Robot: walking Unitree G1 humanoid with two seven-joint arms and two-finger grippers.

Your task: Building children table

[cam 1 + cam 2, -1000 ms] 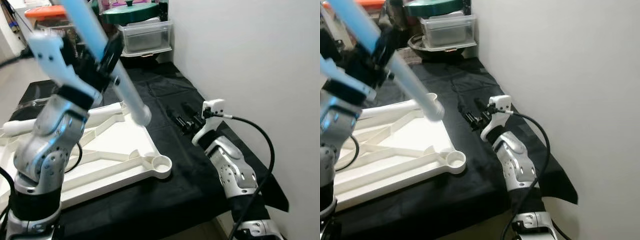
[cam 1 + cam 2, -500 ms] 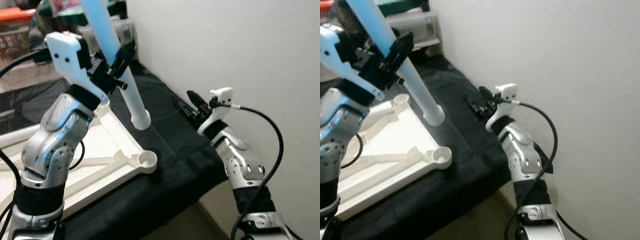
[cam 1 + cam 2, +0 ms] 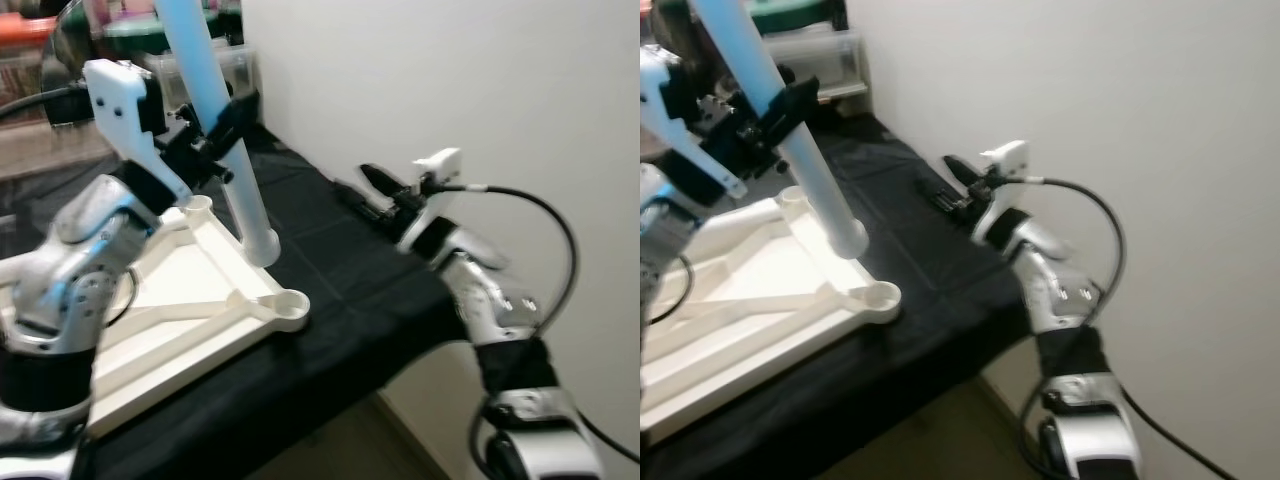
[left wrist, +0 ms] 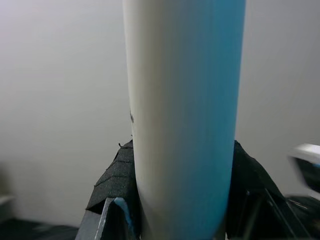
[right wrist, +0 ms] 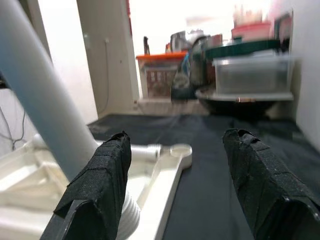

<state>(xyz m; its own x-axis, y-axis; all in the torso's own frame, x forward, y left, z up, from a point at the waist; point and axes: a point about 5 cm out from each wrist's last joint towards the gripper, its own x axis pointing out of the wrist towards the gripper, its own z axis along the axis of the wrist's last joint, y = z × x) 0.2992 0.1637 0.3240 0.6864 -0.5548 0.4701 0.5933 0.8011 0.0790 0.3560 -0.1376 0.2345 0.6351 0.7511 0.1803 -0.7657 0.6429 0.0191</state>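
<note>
1. The left gripper [image 3: 215, 140] is raised above the table and pinches a long pale blue and white plastic table leg [image 3: 218, 120] between its two black fingers; in the left wrist view the tube sits tight between the foam pads [image 4: 116, 185].
2. The leg tilts, upper end toward the top of the frame, ribbed lower end [image 3: 847, 238] hanging just above the white plastic table top [image 3: 180, 310], which lies upside down with its ribs showing.
3. Two round corner sockets can be seen on that table top: one at the near corner [image 3: 289, 304], the other further back [image 3: 793, 197]. The leg's end is between them, close to the rim, not in either.
4. The right gripper [image 3: 365, 185] reaches over the right side of the table, fingers spread apart with nothing between them; its wrist view looks between the pads [image 5: 97, 185] at the leg and the table top.
5. A black cloth [image 3: 330, 270] covers the table, wrinkled near the far end.
6. A plain white wall [image 3: 450, 80] stands right beside the table.
7. At the far end stand a clear plastic storage box [image 3: 825, 60] and a dark green round lid [image 5: 245, 50], with an orange-lidded container [image 5: 160, 70] further off.
</note>
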